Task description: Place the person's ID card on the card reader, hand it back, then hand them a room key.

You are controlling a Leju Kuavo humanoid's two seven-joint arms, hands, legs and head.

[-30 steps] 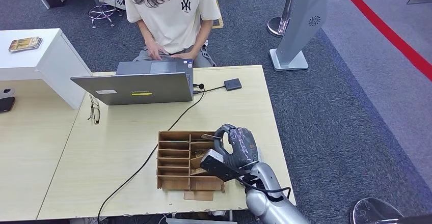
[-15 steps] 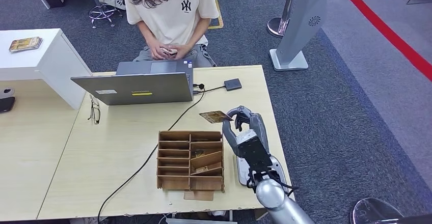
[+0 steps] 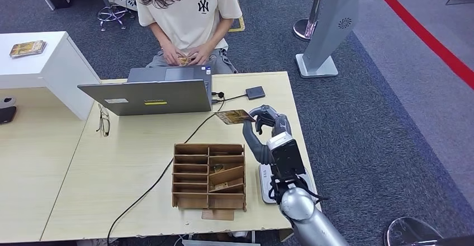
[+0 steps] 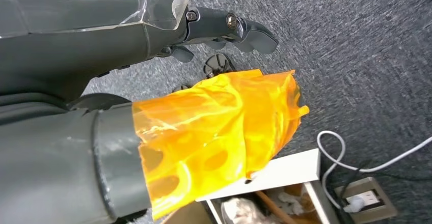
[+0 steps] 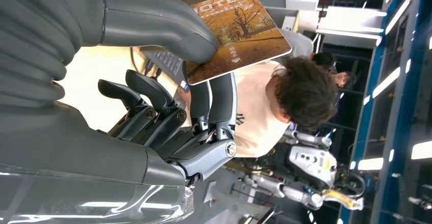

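While the desk (image 3: pixel 140 162) is carrying the laptop, organiser and card reader, the person (image 3: pixel 187 17) in the cream shirt is sitting behind the open laptop (image 3: pixel 148 96) with both hands down in the lap, busy with something small. Nearer the robot, the wooden card organiser (image 3: pixel 208 176) is standing with a few cards in its slots, and the dark card reader (image 3: pixel 255 93) is lying near the far edge, cabled towards the laptop.

Above the desk, between the organiser and the laptop, the right hand (image 3: pixel 262 128) is raising the room key card (image 3: pixel 235 116), pinching one end between thumb (image 5: pixel 168 30) and fingers (image 5: pixel 216 102); the printed hotel face (image 5: pixel 237 28) is pointing back towards the wrist.

Judging by this, the handover of the key is the step under way. Doing it well probably means carrying the card on past the laptop lid, keeping the free end towards the person, holding it level and steady, and not loosening the pinch until the person is taking hold.

Hanging by the floor, the left hand (image 4: pixel 153 81) is holding nothing visible; it is spread open.
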